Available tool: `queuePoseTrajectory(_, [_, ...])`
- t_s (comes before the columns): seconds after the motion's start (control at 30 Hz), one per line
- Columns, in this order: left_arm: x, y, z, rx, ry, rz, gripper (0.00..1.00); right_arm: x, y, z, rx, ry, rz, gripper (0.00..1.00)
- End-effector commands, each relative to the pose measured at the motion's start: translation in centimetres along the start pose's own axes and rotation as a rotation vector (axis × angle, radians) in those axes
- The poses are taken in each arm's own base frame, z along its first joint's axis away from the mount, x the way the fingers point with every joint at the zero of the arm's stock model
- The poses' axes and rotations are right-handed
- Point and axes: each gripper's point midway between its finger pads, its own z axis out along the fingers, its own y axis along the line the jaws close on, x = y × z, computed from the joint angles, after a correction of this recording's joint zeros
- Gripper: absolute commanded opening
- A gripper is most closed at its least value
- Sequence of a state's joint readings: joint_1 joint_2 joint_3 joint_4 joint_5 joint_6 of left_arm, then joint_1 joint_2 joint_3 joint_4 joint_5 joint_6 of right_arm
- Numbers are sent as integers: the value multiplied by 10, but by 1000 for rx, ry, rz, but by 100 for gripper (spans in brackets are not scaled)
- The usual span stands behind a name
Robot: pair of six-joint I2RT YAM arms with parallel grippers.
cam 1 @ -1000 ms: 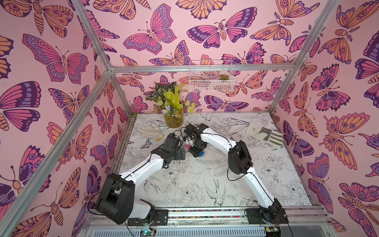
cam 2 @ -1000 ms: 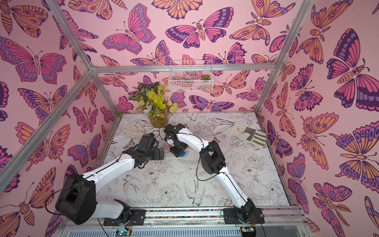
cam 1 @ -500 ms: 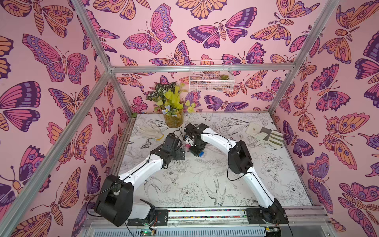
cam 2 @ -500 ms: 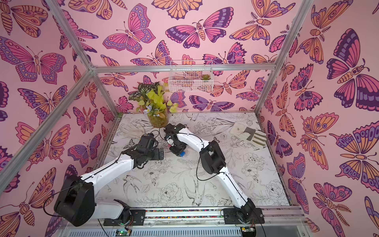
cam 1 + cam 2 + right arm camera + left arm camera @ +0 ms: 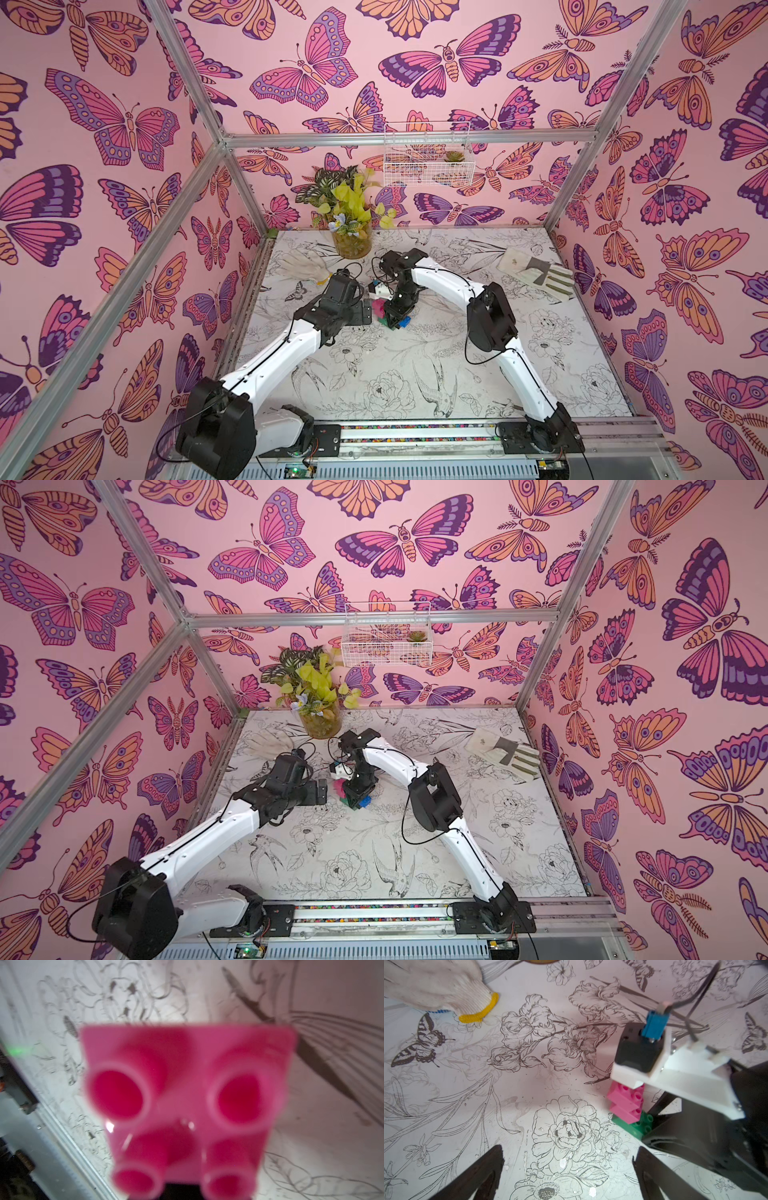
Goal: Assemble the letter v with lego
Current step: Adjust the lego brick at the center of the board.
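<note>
The letter v is a small lego stack on the table. Two stepped pink bricks (image 5: 625, 1097) sit on one end of a green brick (image 5: 639, 1126). A blue brick (image 5: 404, 322) shows at the stack's right side. My right gripper (image 5: 392, 318) points down at a slant onto the stack and is shut on it. Its dark fingers (image 5: 685, 1138) reach the green brick beside the pink ones, but what they pinch is hidden. The top pink brick (image 5: 187, 1084) fills the right wrist view. My left gripper (image 5: 569, 1167) is open and empty, just left of the stack (image 5: 338, 789).
A white knit glove (image 5: 303, 262) lies behind my left arm. A vase of plants (image 5: 351, 241) stands at the back, and a grey work glove (image 5: 536, 270) lies at the back right. A wire basket (image 5: 428, 166) hangs on the back wall.
My right gripper's jaws have closed on the stack. Both arms have also shifted a little.
</note>
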State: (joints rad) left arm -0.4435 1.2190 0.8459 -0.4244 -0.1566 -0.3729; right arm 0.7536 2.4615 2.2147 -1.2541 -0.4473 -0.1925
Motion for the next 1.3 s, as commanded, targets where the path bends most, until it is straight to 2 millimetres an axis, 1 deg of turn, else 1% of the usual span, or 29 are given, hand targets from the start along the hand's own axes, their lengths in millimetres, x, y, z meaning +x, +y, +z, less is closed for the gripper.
queuePoseTrajectory(0.0, [10, 8, -7, -16, 27, -11, 100, 18, 39, -14, -176, 23, -26, 23])
queuePoseTrajectory(0.07, [10, 8, -11, -10, 25, -13, 100, 25, 43, -11, -206, 41, -25, 25])
queuePoseTrajectory(0.13, [12, 8, -14, -9, 31, -15, 100, 31, 42, -6, -214, 71, -18, 25])
queuePoseTrajectory(0.17, [12, 9, -15, -10, 30, -15, 100, 32, 45, -3, -244, 72, -12, 25])
queuePoseTrajectory(0.33, [14, 11, -20, -10, 28, -20, 100, 35, 45, 10, -292, 94, 6, 26])
queuePoseTrajectory(0.73, [15, 11, -23, -11, 29, -21, 100, 38, 28, 34, -258, 143, 27, 31])
queuePoseTrajectory(0.93, [16, 12, -21, -15, 36, -18, 100, 32, 22, 37, -237, 124, 29, 36])
queuePoseTrajectory(1.0, [16, 12, -21, -15, 35, -19, 100, 30, 22, 37, -235, 118, 28, 40])
queuePoseTrajectory(1.07, [16, 12, -21, -16, 35, -17, 100, 28, 17, 37, -203, 116, 24, 43])
queuePoseTrajectory(1.27, [17, 12, -19, -21, 41, -17, 100, 20, 8, 30, -170, 82, 24, 49])
